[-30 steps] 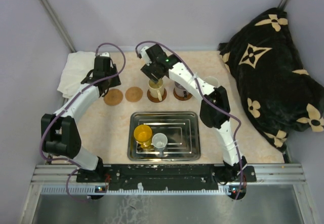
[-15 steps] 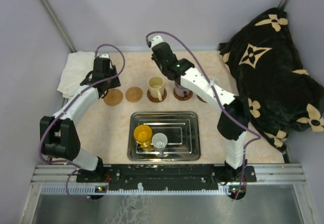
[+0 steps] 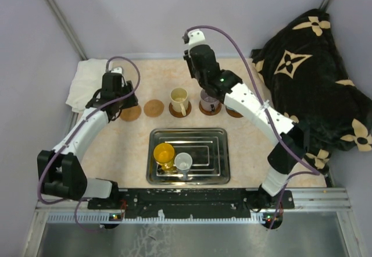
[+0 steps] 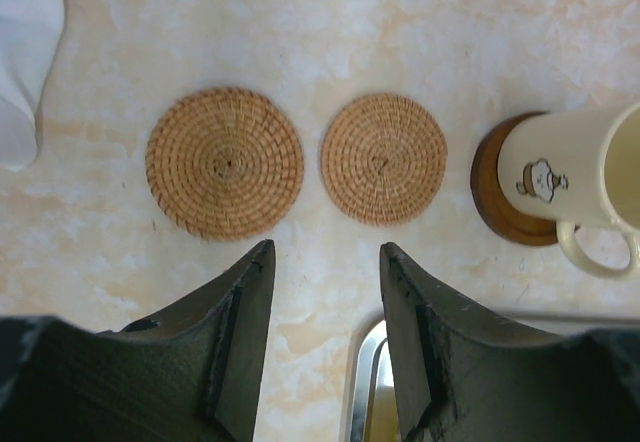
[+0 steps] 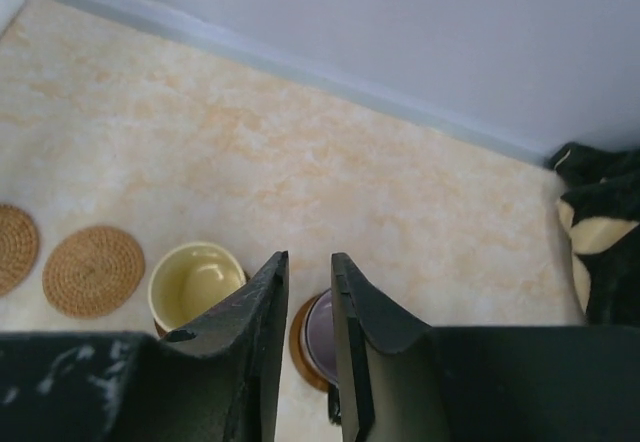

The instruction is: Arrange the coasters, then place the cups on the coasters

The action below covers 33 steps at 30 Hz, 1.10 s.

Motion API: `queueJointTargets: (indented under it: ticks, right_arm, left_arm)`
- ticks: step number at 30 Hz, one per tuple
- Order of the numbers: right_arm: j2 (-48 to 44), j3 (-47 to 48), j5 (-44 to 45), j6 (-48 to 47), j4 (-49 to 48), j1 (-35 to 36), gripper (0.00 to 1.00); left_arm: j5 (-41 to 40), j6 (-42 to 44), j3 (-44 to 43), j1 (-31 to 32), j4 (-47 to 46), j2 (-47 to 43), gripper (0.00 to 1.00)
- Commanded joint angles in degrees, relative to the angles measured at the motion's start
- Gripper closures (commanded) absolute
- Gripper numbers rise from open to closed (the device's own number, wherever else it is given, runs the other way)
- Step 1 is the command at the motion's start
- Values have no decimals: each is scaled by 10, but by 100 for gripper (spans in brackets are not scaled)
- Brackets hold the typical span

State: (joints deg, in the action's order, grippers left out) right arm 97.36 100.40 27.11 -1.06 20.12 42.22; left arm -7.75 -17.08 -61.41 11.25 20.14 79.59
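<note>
Since a second ago the right arm has pulled away from the cream cup toward the far wall, and its jaws have narrowed. The right gripper now has only a slim gap between its fingers and holds nothing. It hangs above the purplish cup, which stands on a brown coaster just beside the cream cup. The cream cup stands on a dark coaster too.

The left gripper is about half open and empty. It hovers near the first bare coaster and the second bare coaster. The yellow cup and the grey-white cup stand in the steel tray.
</note>
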Motion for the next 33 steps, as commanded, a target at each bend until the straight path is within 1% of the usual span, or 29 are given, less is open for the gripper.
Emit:
queueJointTargets:
  ticks: [1, 3, 4, 7, 11, 15, 18, 21, 24, 27, 33]
  right_arm:
    - [-14, -44, -22, 52, 67, -2, 74]
    - [-22, -73, -43, 68, 96, -1, 72]
    - [-45, -87, -54, 75, 113, 0, 71]
    - [-71, -137, -77, 86, 149, 10, 69]
    - [-111, -203, -92, 99, 168, 18, 67]
    - [-153, -254, -85, 102, 160, 19, 65]
    - [-174, -273, -76, 100, 150, 21, 65]
    - [-190, -288, -63, 92, 133, 21, 65]
    - [-192, -294, -57, 79, 125, 21, 65]
    - [-193, -300, -52, 70, 120, 21, 65]
    - [-201, -311, -48, 67, 108, 21, 65]
  left_arm:
    - [41, -26, 40, 13, 45, -57, 47]
    - [48, -39, 62, 27, 63, -88, 42]
    - [52, -44, 71, 35, 70, -104, 38]
    - [65, -60, 99, 67, 93, -157, 29]
    - [70, -79, 130, 113, 123, -217, 25]
    - [99, -111, 169, 133, 138, -252, 24]
    - [88, -140, 188, 157, 153, -256, 24]
    - [73, -152, 193, 176, 151, -248, 23]
    - [72, -165, 194, 200, 142, -235, 23]
    - [57, -181, 193, 238, 141, -222, 23]
    - [25, -211, 188, 281, 166, -201, 24]
